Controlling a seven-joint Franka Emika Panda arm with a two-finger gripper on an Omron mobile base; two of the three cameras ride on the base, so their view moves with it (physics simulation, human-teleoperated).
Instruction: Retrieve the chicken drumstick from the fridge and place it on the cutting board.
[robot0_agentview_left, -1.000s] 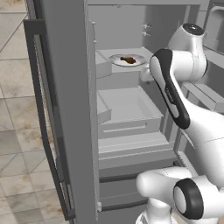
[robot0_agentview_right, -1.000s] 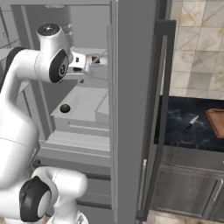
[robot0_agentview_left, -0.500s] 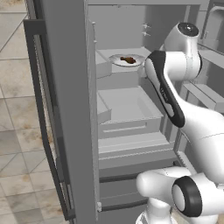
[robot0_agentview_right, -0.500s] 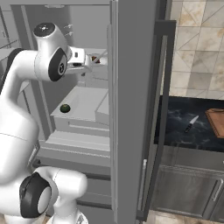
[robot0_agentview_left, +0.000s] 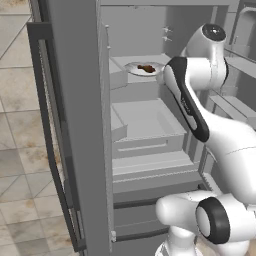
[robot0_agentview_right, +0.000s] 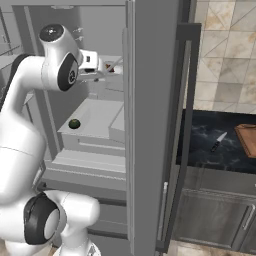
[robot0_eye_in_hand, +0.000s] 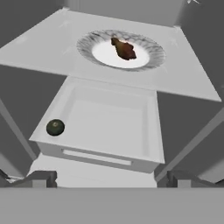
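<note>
The fridge (robot0_agentview_left: 75, 125) stands open. Inside, on a grey shelf, the small dark-brown chicken drumstick (robot0_eye_in_hand: 124, 49) lies on a white plate with a patterned rim (robot0_eye_in_hand: 151, 56); plate and drumstick (robot0_agentview_left: 146, 68) also show in the left base view. My gripper (robot0_eye_in_hand: 111, 177) is open and empty, hovering in front of the shelf and short of the plate, its fingertips (robot0_eye_in_hand: 41, 177) wide apart. In the right base view the gripper (robot0_agentview_right: 106, 69) is level with that shelf. The cutting board (robot0_agentview_right: 248, 139) lies on the dark counter at the far right.
Below the shelf an open grey drawer (robot0_eye_in_hand: 105, 127) holds a small dark-green round fruit (robot0_eye_in_hand: 55, 127). A black-handled knife (robot0_agentview_right: 218, 141) lies on the counter left of the board. The fridge door (robot0_agentview_right: 150, 100) with its long dark handle (robot0_agentview_right: 186, 125) stands between the fridge interior and the counter.
The arm has shifted slightly and the hand has risen a little in front of the shelf. The drumstick and plate have not moved.
</note>
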